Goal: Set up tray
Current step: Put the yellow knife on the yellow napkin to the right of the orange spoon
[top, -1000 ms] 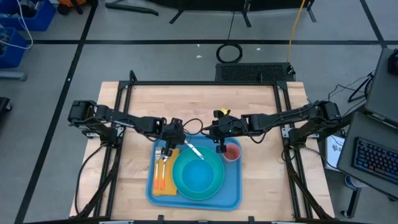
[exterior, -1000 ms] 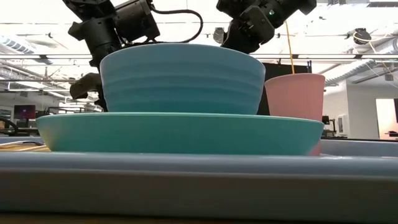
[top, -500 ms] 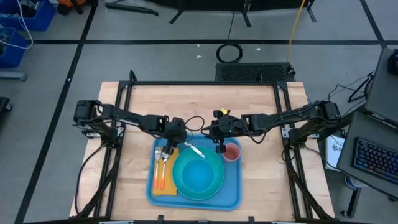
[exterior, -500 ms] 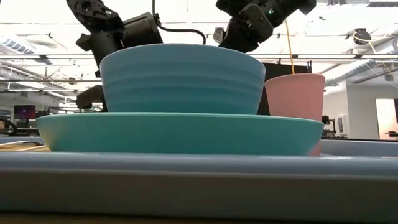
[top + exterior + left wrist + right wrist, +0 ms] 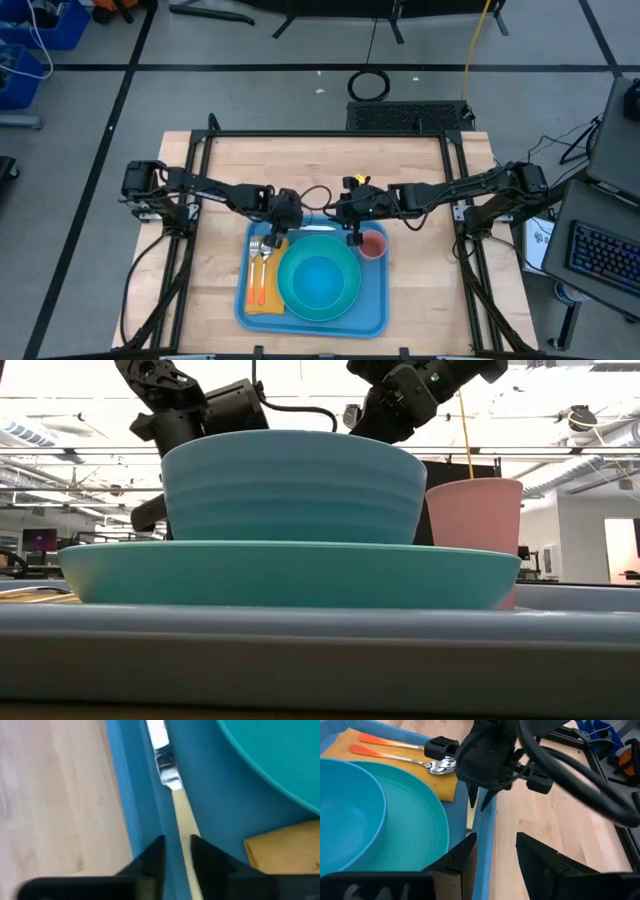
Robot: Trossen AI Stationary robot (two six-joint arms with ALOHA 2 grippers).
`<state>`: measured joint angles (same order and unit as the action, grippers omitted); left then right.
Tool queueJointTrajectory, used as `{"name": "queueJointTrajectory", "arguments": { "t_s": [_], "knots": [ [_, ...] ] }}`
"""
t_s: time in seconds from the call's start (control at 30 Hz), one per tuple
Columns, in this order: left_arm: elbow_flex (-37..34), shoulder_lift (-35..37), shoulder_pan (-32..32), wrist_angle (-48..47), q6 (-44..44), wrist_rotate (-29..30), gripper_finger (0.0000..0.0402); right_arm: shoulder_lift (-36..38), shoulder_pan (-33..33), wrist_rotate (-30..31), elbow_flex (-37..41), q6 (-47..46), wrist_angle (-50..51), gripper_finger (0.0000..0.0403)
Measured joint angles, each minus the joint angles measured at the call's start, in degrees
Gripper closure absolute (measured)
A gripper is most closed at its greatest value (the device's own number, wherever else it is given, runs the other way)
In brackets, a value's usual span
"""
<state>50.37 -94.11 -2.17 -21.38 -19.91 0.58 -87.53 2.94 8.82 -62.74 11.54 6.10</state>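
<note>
The blue tray (image 5: 376, 305) holds a turquoise plate (image 5: 352, 262) with a bowl (image 5: 318, 282) on it, a pink cup (image 5: 373, 245), and a yellow napkin (image 5: 262, 300) bearing a fork and a spoon. A knife (image 5: 167, 767) with a yellow handle lies in the tray between the plate and the far rim. My left gripper (image 5: 177, 857) is at the tray's far left corner, closed narrowly about the handle. My right gripper (image 5: 495, 860) hangs open above the far rim beside the cup, touching nothing. My left gripper has the knife's yellow handle (image 5: 183, 827) between its two fingers, near the handle's free end. The fingers come steeply from above, slanting from the table's left. The knife lies flat on the tray floor along the far rim, blade pointing toward the cup.
Bare wooden table (image 5: 330, 170) stretches behind the tray and on both sides of it. The two grippers stand close together over the tray's far rim. Black frame rails (image 5: 330, 133) border the table.
The knife has turned. Its blade end, which lay slanting over the plate's far edge, has swung off toward the tray's far rim. The handle end has stayed at my left gripper.
</note>
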Motion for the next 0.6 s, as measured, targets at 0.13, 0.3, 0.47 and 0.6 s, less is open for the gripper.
{"name": "queueJointTrajectory", "arguments": {
  "t_s": [0.13, 0.3, 0.47, 0.6],
  "knots": [
    [0.0, 0.0, 0.0, -0.84, -2.5, -0.3, 0.039, 0.0, 0.0, 0.0, 0.0, -0.2, 0.05, 0.0277],
    [0.46, 0.0, -0.01, -2.59, 1.09, 1.4, 0.0366, -0.01, 0.0, 0.04, 1.64, -0.26, -1.93, 0.0277],
    [4.75, 0.0, 0.0, -9.82, 3.62, 0.42, 0.0341, -0.04, 0.0, 0.07, 3.78, -0.23, -4.1, 0.0277],
    [7.23, 0.04, 0.0, -12.3, 5.46, -5.39, 0.0328, -0.04, 0.0, 0.07, 4.31, -0.29, -5.04, 0.0277]
  ]
}}
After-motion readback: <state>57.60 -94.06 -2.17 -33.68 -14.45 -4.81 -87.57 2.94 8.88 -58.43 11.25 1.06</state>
